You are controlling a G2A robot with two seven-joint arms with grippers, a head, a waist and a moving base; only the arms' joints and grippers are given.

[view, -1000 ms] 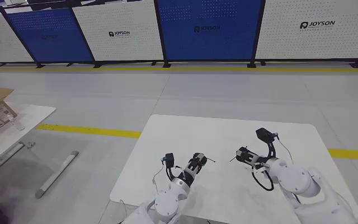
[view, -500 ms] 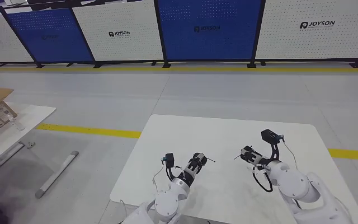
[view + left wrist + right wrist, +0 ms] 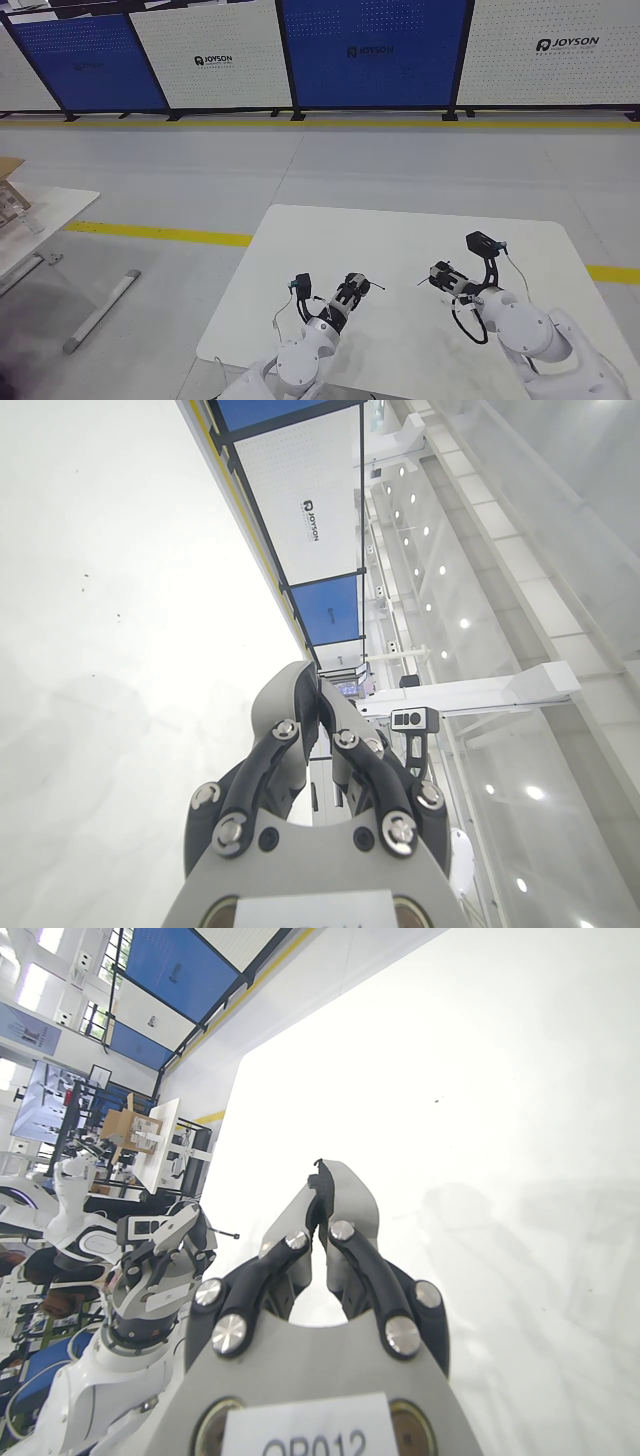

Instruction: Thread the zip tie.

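White flat tabletop (image 3: 400, 230) lay beneath both arms. Top view: the left gripper (image 3: 361, 285) pinched a thin black zip tie (image 3: 375, 287), which projected from its fingertips toward the right gripper (image 3: 433, 277), well apart. Left wrist view: the pads were pressed together. Right wrist view: the right gripper's pads clamped a short black tip (image 3: 317, 1168); the zip tie projected beyond the left gripper.

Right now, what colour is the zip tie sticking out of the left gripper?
Black; the zip tie shows best in the right wrist view.
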